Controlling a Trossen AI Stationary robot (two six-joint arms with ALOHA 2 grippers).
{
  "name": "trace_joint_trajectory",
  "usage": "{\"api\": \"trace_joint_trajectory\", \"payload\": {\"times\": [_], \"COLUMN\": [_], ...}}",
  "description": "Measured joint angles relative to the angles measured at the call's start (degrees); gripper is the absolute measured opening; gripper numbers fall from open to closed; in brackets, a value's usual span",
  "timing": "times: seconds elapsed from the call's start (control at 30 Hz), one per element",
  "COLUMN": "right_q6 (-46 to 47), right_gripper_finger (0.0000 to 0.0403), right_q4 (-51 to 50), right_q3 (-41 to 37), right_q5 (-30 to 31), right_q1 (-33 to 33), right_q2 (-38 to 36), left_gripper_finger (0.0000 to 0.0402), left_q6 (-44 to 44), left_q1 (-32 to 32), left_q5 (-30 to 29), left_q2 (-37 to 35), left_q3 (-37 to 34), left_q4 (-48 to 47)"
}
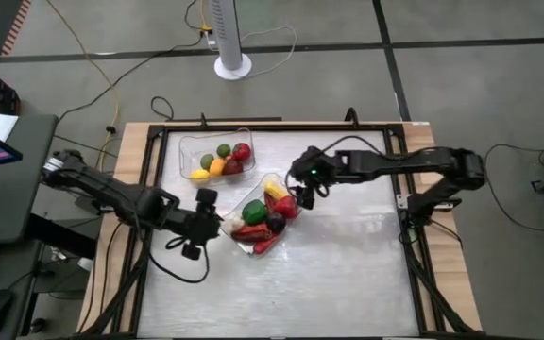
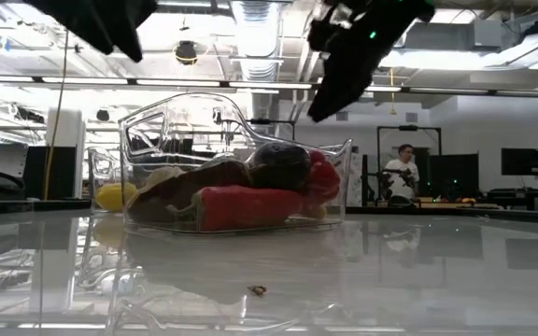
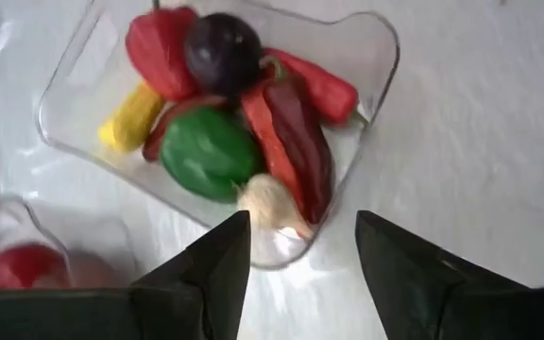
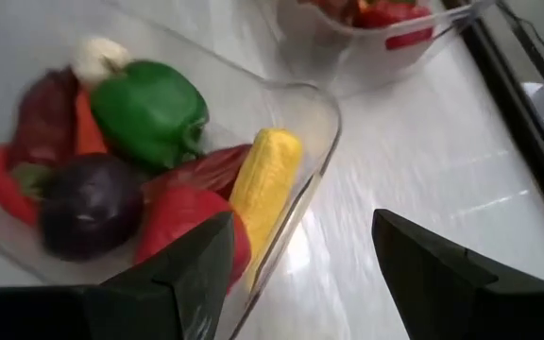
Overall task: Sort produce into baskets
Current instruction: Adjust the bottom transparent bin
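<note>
1. On the worktop (image 1: 348, 274), two clear baskets are sitting: the far basket (image 1: 217, 144) holding round fruit, the near basket (image 1: 250, 247) holding vegetables.
2. Left gripper (image 1: 208, 224) is hovering beside the near basket, jaws parted, empty.
3. Right gripper (image 1: 307, 189) is hanging over its corn (image 4: 264, 184), jaws apart, empty.

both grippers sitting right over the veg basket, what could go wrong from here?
1. The left gripper, open, hangs at the near basket's corner above the white garlic; descending, a finger could catch the rim and shove the tray.
2. The right gripper, open, sits at the opposite end by the yellow corn, which leans against the wall and could get tipped out.
3. Both arms crowd one tray, so collision seems possible.
</note>
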Motion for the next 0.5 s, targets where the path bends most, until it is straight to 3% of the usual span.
{"api": "trace_joint_trajectory", "payload": {"times": [0.23, 0.5], "right_q6": [-3.23, 0.96], "right_gripper_finger": [0.0279, 0.0279], "right_q4": [0.33, -8.48], "right_q3": [2.92, 3.44], "right_q5": [-1.69, -3.78], "right_q1": [-4.04, -3.41], "right_q2": [7.93, 8.49], "left_gripper_finger": [0.0161, 0.0151], "left_q6": [-12.61, -28.22], "left_q1": [-4.74, -8.49], "left_q5": [-5.53, -14.13], "left_q2": [-8.86, -18.1], "left_q3": [-9.32, -14.53], "left_q4": [6.99, 10.64]}}
